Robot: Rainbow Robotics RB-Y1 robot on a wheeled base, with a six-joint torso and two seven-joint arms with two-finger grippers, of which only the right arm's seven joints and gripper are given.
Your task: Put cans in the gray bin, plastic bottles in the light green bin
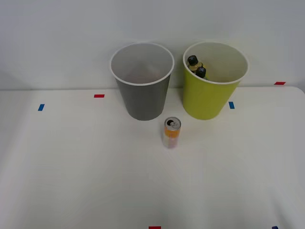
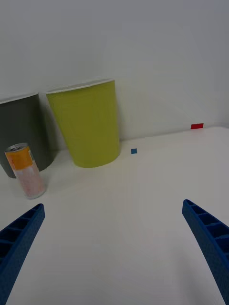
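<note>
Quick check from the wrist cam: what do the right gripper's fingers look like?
The right gripper has two bright blue fingers, each a long wedge tapering to a narrow tip. Their outer sides are ribbed with evenly spaced crosswise ridges, giving a ladder-like look. No cables, labels or other markings show on them.

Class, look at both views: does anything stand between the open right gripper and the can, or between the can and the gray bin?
Nothing visible does. Bare table lies between the right gripper and the upright can. The gray bin stands just behind the can, with only its own wall to clear.
</note>
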